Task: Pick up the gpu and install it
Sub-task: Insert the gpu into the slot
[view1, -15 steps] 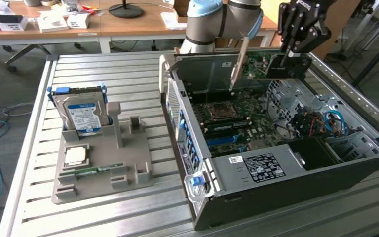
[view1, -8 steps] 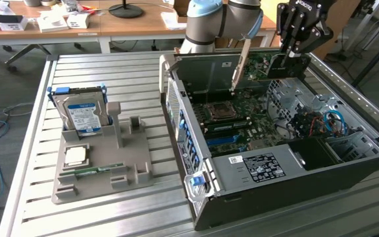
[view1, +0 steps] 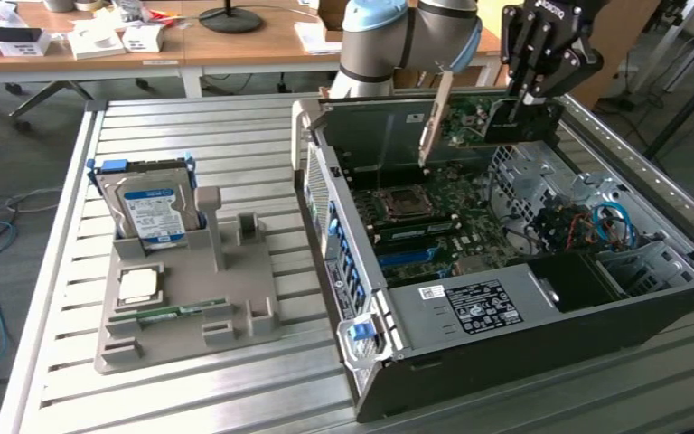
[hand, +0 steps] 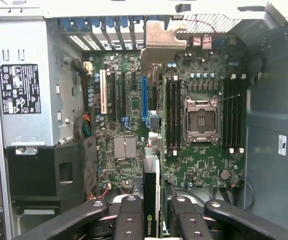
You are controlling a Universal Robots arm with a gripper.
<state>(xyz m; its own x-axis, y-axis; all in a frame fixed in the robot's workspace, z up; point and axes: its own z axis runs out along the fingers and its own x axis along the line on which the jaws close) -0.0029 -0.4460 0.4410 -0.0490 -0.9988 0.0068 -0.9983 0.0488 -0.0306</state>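
1. Exterior view: the black, multi-link gripper (view1: 528, 98) on the pale blue and grey robot arm (view1: 396, 36) was clamped on the gpu (view1: 488, 122), a thin, flat, dark green circuit board with a pale silvery-tan metal bracket strip along one end.
2. The gpu hung upright over the far end of the open black and grey computer case (view1: 504, 316). Its bracket strip was at the end toward the exterior view's left. Whether its lower edge touched anything inside could not be told.
3. Well apart, on the exterior view's left, a grey moulded holder (view1: 245, 307) sat on the ribbed metal table (view1: 178, 127).
4. In that holder stood an upright silver hard drive with a blue label (view1: 148, 212). A flat, square, silvery processor chip (view1: 140, 286) and a narrow green memory stick (view1: 178, 313) lay in front of it.
5. Wrist view: the gripper (hand: 154, 212) looked straight down into the case, and its black fingers (hand: 131, 215) pinched the gpu (hand: 151, 190) edge-on, a green logo showing at the grip.
6. The bracket strip reached toward the case's slotted rear wall.
7. Below lay the green motherboard (hand: 128, 100) with a long blue expansion slot (hand: 145, 97), a white slot (hand: 103, 95) and a square silver processor socket (hand: 201, 120).
8. The gpu's edge ran close beside the line of the blue slot. Whether it was seated there could not be told.
9. A grey power supply box with a black label (hand: 19, 87) filled one corner of the case.
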